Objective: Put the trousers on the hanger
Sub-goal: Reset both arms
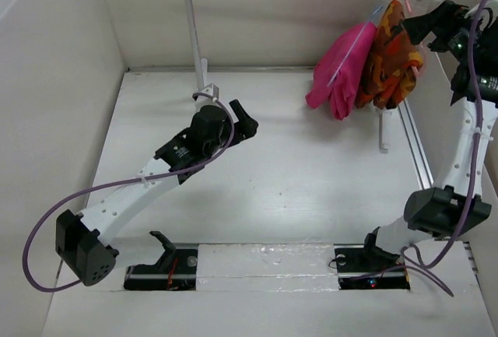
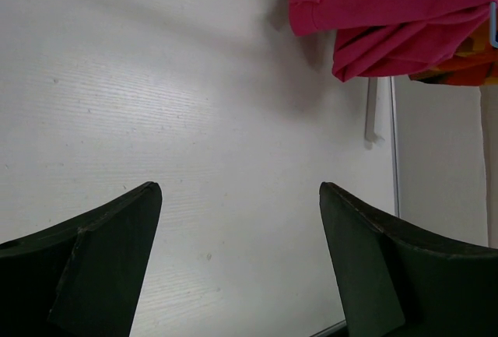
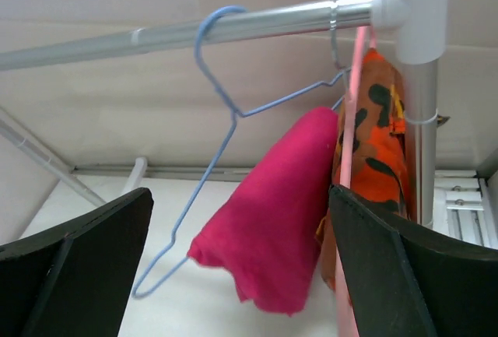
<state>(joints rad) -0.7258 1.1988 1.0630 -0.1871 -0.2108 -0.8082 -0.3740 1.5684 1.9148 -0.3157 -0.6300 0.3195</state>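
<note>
Hanging from rail: trousers draped over hanger.
Left gripper, right gripper found wide, empty; trousers could be dislodged if hanger is knocked.

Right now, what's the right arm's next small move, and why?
Probably back the right arm's fingers straight away from the rail: they are open and empty, and the trousers already drape over the blue wire hanger hooked on that rail.

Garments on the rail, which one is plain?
The magenta trousers, hanging left of the orange patterned garment in the top view.
</note>
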